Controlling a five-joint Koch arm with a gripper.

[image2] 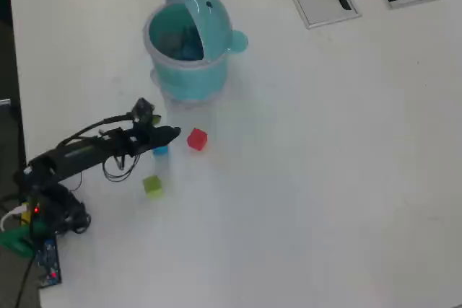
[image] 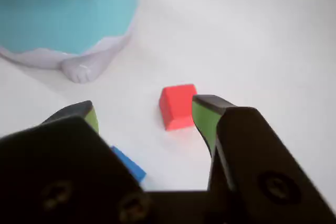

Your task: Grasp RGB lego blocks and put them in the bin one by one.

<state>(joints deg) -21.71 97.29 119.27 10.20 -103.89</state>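
Gripper (image: 144,114): jaws part open, holding nothing, low over the white table (image2: 325,178).
Red block (image: 177,106): small cube just ahead of the jaws, beside the right-hand green pad (image: 206,119) in the wrist view.
Blue block (image: 128,164): partly hidden under the gripper.
Yellow-green block (image2: 152,185): beside the arm (image2: 79,153), apart.
Bin (image2: 189,45): round, teal, lid tipped back; contents unclear.
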